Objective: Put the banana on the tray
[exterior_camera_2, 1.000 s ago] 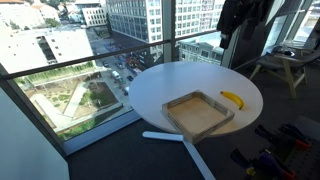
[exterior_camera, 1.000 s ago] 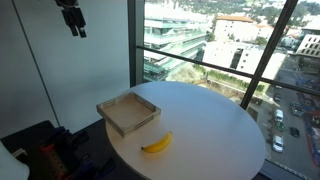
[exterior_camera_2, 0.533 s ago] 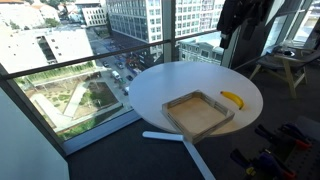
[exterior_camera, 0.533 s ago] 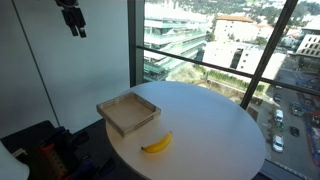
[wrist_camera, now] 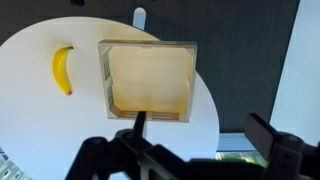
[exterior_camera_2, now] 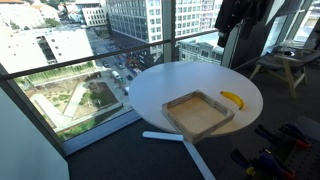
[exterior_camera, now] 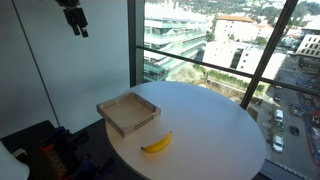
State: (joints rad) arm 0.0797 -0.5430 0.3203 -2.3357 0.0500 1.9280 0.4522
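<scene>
The small yellow banana lies on the round white table, beside the square wooden tray and apart from it. Both also show in an exterior view, banana and tray, and in the wrist view, banana and tray. My gripper hangs high above the scene, well away from both; it also shows dark at the top in an exterior view. In the wrist view its jaws are spread wide with nothing between them.
Floor-to-ceiling windows stand behind the table. The table's edge drops off close to the tray. A wooden stool stands beyond the table. Dark equipment sits on the floor beside the table.
</scene>
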